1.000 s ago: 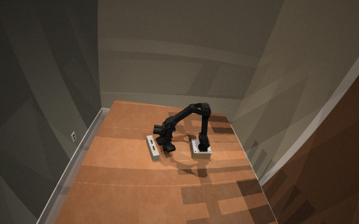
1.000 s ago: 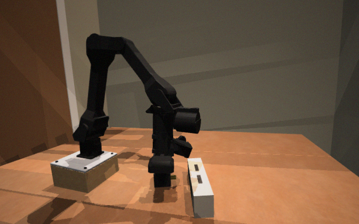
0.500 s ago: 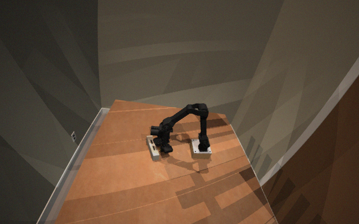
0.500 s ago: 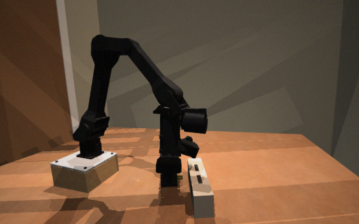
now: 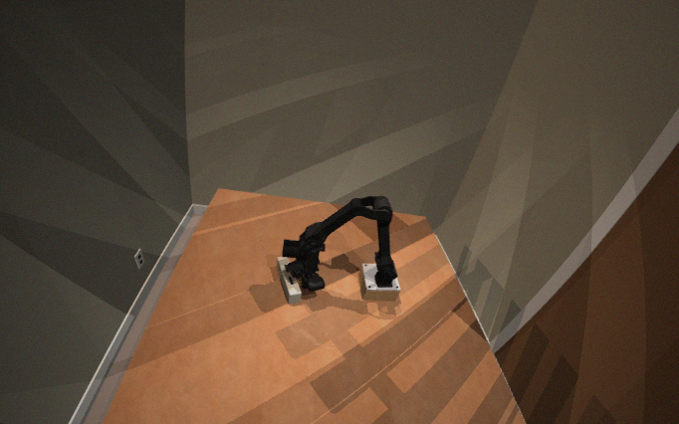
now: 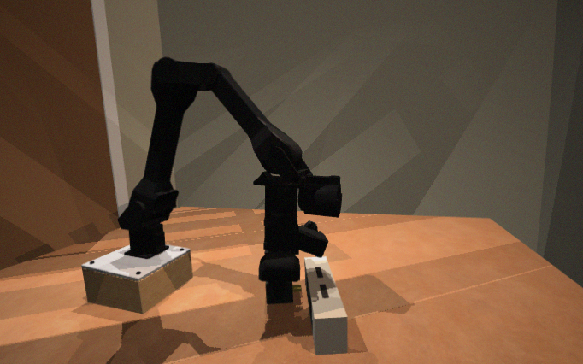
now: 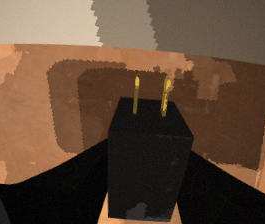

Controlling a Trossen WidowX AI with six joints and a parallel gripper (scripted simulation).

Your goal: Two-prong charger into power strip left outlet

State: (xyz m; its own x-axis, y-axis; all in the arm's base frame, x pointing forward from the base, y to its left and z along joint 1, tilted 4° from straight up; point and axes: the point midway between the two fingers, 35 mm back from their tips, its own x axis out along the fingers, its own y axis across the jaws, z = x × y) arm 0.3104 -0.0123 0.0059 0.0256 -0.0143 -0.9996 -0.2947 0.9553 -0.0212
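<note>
"Where's the charger (image 7: 150, 165)?"

"Clamped in the tool (image 5: 312, 283) (image 6: 279, 291) (image 7: 143, 147), prongs (image 6: 297, 288) (image 7: 150, 96) near the power strip (image 5: 294, 296) (image 6: 330, 334) (image 7: 38, 22), not in."

"Best way?"

"Line both up with the left outlet, then push straight and evenly; tilting could jam the shutter."

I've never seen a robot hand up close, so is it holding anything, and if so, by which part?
The gripper holds the black charger by its body; both prongs stick out free.
</note>
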